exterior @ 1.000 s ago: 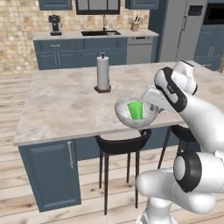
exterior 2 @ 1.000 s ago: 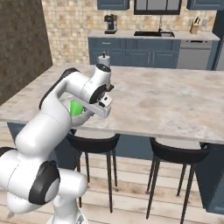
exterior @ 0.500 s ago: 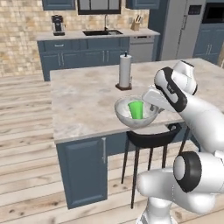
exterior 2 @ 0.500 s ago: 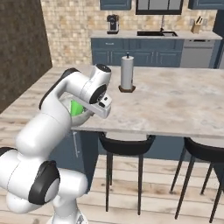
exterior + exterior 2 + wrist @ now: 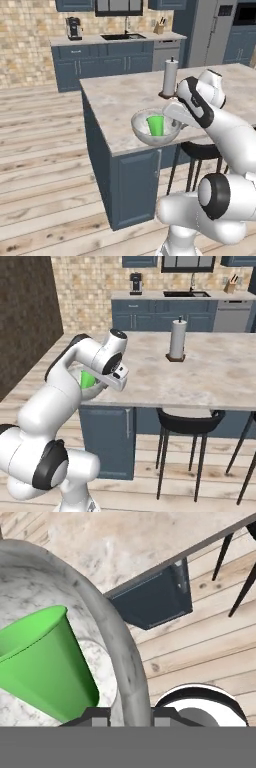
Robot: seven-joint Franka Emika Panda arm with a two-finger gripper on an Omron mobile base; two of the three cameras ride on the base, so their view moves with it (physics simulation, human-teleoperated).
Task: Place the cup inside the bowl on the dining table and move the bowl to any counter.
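Pincer clamped on bowl rim, cup inside

green cup inside grey bowl, fingers straddling its rim

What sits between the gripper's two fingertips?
The bowl's rim wall: in the hand view one fingertip stands inside the bowl beside the green cup, the other outside. The gripper is clamped on that rim.

The cup stands in the bowl, above the dining table corner.
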